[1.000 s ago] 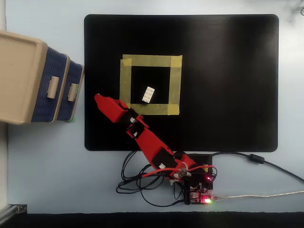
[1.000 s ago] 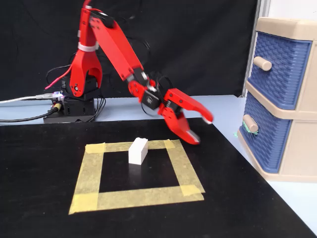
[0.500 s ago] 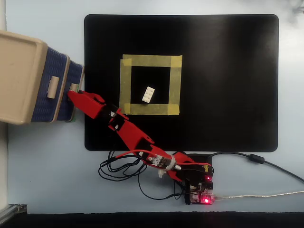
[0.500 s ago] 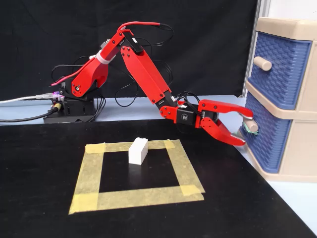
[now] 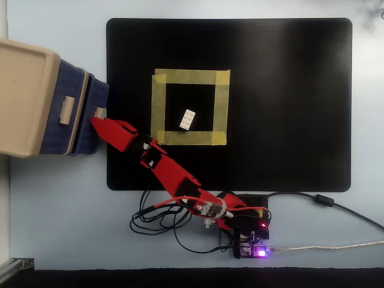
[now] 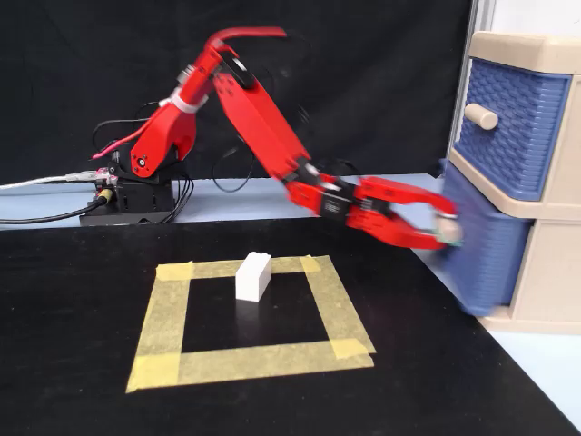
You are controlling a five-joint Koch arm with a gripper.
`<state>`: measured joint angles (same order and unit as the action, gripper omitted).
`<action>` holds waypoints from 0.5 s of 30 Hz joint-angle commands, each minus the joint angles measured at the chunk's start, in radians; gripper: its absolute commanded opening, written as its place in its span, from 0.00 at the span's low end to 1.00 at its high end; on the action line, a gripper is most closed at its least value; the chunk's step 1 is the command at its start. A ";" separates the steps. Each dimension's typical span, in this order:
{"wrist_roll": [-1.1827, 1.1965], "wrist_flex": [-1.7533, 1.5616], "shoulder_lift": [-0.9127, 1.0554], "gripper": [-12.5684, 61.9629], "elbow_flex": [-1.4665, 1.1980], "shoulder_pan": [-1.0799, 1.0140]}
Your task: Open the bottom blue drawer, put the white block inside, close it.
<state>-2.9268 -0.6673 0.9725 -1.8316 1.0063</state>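
The white block [image 5: 188, 119] [image 6: 253, 276] lies inside a yellow tape square [image 5: 189, 77] [image 6: 172, 309] on the black mat. The beige cabinet [image 5: 24, 96] [image 6: 545, 263] has two blue drawers. The bottom blue drawer [image 5: 97, 90] [image 6: 481, 259] stands partly pulled out and looks blurred in the fixed view. My red gripper [image 5: 99, 118] [image 6: 447, 229] is at the drawer's front, with its fingers closed around the small beige handle [image 5: 100, 112]. The top drawer [image 5: 69, 84] [image 6: 513, 127] is shut, and its knob [image 6: 479, 115] is free.
The black mat [image 5: 288, 90] [image 6: 73, 381] covers most of the table. The arm's base, the controller board [image 5: 252, 240] [image 6: 118, 191] and loose cables [image 5: 156, 222] sit at the mat's edge nearest the block. The cabinet stands on the pale table beside the mat.
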 commanded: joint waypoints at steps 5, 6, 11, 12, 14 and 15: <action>-0.011 -0.008 0.354 0.06 -0.515 -0.080; -0.012 -0.011 0.357 0.07 -0.529 -0.081; -0.002 -0.006 0.368 0.62 -0.522 -0.077; -0.003 -0.005 0.376 0.62 -0.529 -0.077; 0.000 0.025 0.462 0.62 -0.531 -0.077; 0.011 0.072 0.518 0.62 -0.532 -0.080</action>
<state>-2.9268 -0.6489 1.4051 -2.3516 0.9296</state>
